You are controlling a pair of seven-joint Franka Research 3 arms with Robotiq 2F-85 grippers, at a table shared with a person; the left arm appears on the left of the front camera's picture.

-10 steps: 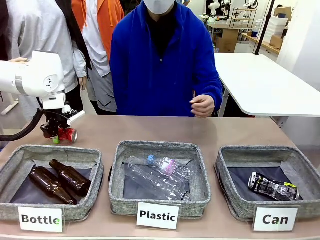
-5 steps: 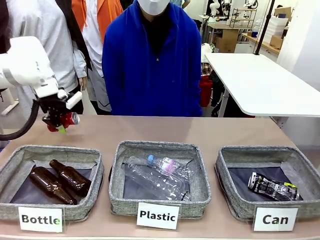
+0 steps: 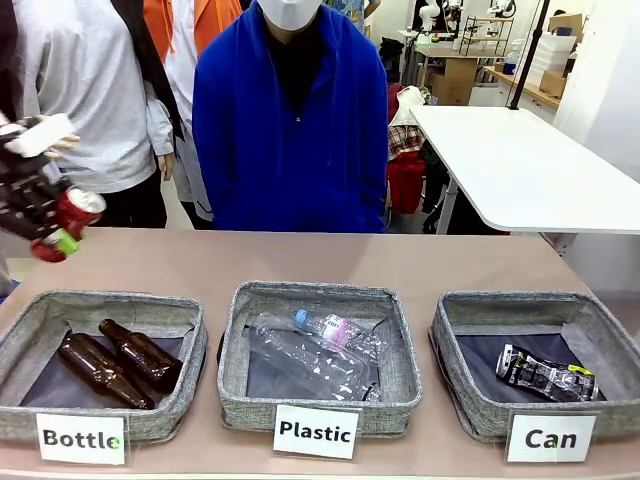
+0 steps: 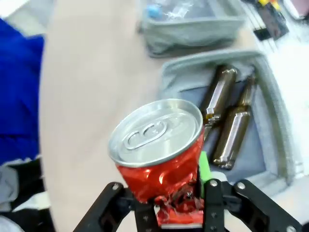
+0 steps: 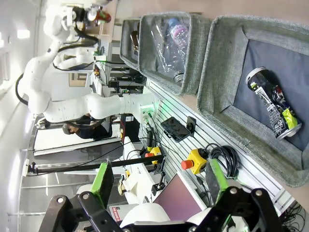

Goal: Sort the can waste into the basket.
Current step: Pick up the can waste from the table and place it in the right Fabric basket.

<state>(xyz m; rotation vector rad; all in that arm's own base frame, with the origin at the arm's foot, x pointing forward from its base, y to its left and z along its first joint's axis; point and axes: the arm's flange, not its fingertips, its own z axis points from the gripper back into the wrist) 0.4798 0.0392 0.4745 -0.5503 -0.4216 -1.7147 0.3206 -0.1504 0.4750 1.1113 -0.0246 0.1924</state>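
Front view: three grey fabric baskets sit in a row along the near edge of a brown table (image 3: 300,262), each with a white card in front. The left one, marked "Bottle" (image 3: 80,438), holds two brown glass bottles (image 3: 120,362). The middle one, marked "Plastic" (image 3: 315,431), holds clear plastic bottles (image 3: 318,352). The basket (image 3: 478,400) on the right, marked "Can", already holds a dented black-and-silver can (image 3: 546,374) lying on its side on the dark bottom.

At the far left edge, raised above the table, the left gripper (image 3: 48,228) is clamped on a crushed red can (image 3: 72,215). In the left wrist view the can (image 4: 161,154) stands lid-up between the black fingers, pinched at its crumpled lower part, with a green pad (image 4: 204,166) pressed against its side. That low pinch probably works because the crushed metal gives the pads a flatter surface.

A person in a blue jacket (image 3: 290,130) stands at the far side, watching.

The right wrist view looks along the right gripper (image 5: 159,186), whose green-padded fingers stand wide apart and empty, probably waiting out of the way.

The red can is well apart from the "Can" basket and must cross the whole row to reach it.
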